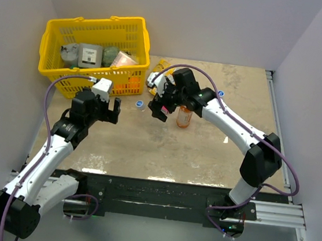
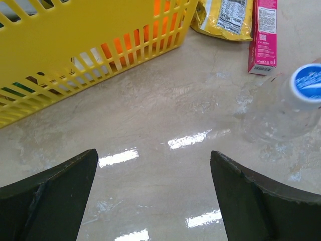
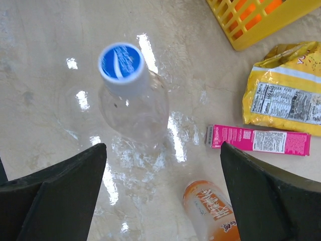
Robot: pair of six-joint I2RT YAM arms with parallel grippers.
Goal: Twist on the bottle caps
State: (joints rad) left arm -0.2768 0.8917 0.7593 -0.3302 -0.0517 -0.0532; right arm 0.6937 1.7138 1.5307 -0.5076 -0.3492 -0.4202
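Note:
A clear bottle (image 3: 134, 108) stands on the table with a blue cap (image 3: 120, 61) on its neck. It also shows in the top view (image 1: 140, 104) and at the right of the left wrist view (image 2: 281, 118). An orange drink bottle (image 3: 213, 213) is beside it, under the right arm in the top view (image 1: 184, 117). My right gripper (image 3: 163, 148) is open and empty above both bottles. My left gripper (image 2: 153, 155) is open and empty over bare table, left of the clear bottle. Another blue cap (image 1: 220, 94) sits by the right arm; I cannot tell whether a bottle is under it.
A yellow basket (image 1: 57, 39) with several items stands at the back left, close to my left gripper (image 1: 111, 108). A pink packet (image 3: 258, 140) and a yellow snack bag (image 3: 288, 95) lie behind the bottles. Walls close in the table on the left and right.

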